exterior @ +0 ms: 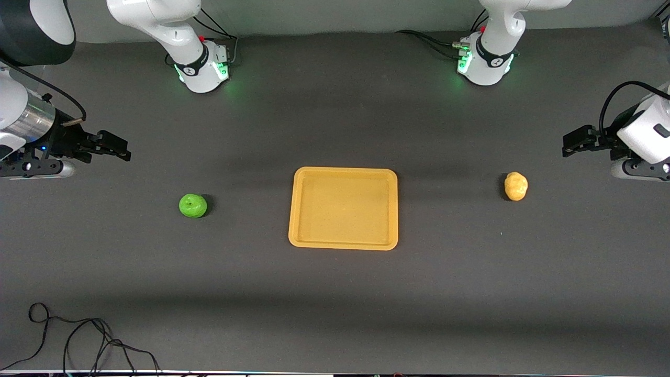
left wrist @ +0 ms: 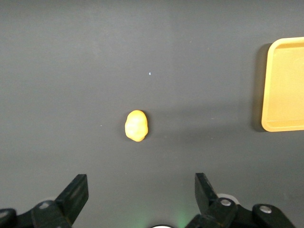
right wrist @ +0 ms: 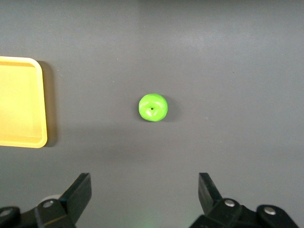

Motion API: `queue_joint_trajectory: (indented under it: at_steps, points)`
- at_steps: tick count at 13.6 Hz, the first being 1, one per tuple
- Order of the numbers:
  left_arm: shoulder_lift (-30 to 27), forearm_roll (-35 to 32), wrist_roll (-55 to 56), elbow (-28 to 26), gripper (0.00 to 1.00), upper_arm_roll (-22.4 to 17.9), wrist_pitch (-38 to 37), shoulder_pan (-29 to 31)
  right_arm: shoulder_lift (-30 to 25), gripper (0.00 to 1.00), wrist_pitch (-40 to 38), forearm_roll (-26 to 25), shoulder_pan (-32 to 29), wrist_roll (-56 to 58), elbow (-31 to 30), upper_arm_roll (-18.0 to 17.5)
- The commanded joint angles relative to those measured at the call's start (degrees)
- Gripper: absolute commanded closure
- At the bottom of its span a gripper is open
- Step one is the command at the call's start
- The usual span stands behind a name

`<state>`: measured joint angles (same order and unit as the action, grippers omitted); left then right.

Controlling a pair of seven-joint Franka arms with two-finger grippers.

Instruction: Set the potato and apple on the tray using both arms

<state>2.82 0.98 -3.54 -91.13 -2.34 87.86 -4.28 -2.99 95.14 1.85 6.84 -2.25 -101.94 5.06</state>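
Table (exterior: 335, 293): dark grey surface, bearing all items. No legible brand, label or writing on any item; a small dark emblem on each arm base is too small to read.

Tray (exterior: 343, 208): yellow-orange, rectangular, low rim, flat at mid-table between the two fruits. Nothing lies in it.

Right gripper (exterior: 118, 146): raised over the table at the right arm's end, fingers (right wrist: 78, 192) spread wide, holding nothing. The apple sits apart from it.

Left gripper (exterior: 576, 142): raised over the table at the left arm's end, fingers (left wrist: 76, 192) likewise released and unloaded.

Apple (exterior: 193, 205): bright green, stem dimple up, on the table toward the right arm's end, well apart from the tray.

Potato (exterior: 516, 186): yellow-tan, lumpy, on the table toward the left arm's end, well apart from the tray.

Loose black cable (exterior: 78, 340): lies at the table edge nearest the front camera.
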Motion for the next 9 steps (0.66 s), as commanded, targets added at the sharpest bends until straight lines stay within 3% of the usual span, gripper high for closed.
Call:
queue_joint_trajectory:
  at_steps: [1,9]
  points:
    - [-1.77,1.21,0.9,-1.6,0.0,-0.48,0.64,-0.47,0.44,0.0,-1.28,0.52,-0.25,1.19,1.22,-0.05]
    - [-2.47,0.16,-0.23,-2.38,0.0,-1.0,0.38,1.81,0.62,0.0,-1.28,0.43,-0.07,1.1,1.13,-0.05]
